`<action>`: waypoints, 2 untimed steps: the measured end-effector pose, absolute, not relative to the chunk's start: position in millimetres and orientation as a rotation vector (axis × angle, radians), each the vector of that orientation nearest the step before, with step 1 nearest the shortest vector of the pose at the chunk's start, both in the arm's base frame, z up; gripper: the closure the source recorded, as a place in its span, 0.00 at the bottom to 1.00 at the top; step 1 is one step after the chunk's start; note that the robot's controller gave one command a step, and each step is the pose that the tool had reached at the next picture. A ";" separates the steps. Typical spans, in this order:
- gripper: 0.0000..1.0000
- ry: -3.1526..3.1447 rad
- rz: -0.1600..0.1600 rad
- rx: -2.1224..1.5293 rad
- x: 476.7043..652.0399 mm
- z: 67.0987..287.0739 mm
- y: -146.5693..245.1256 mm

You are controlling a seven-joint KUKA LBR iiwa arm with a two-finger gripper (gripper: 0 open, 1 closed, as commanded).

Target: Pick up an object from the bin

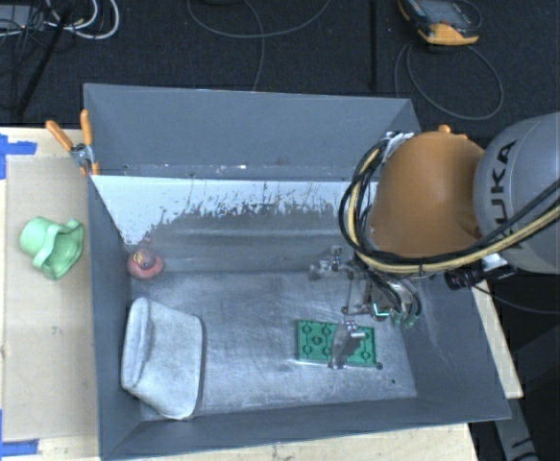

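Grey metal bin, sloped walls, scuffed and scratched floor. The arm comes in from the right, its wrist under a smooth rounded orange-brown cover with black and yellow cables looped around it. Biggest loose thing I see is a grey folded cloth, soft and nubbly with rounded corners, lying flat in the bin's lower left corner. Next is a flat green rectangular studded plate, hard plastic by the look, on the floor at lower right, well apart from the cloth. The gripper is down right over that plate's middle, at or on its surface; I can't tell whether it's apart or together. Smallest is a small round pinkish piece at the foot of the left wall.
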State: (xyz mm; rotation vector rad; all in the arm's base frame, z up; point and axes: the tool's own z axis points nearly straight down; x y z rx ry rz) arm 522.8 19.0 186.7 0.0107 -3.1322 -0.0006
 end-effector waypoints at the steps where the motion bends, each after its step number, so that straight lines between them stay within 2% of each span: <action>1: 0.00 -3.131 0.001 -0.059 509.2 75.3 -34.8; 2: 1.00 -3.138 0.000 -0.057 511.6 79.9 -33.3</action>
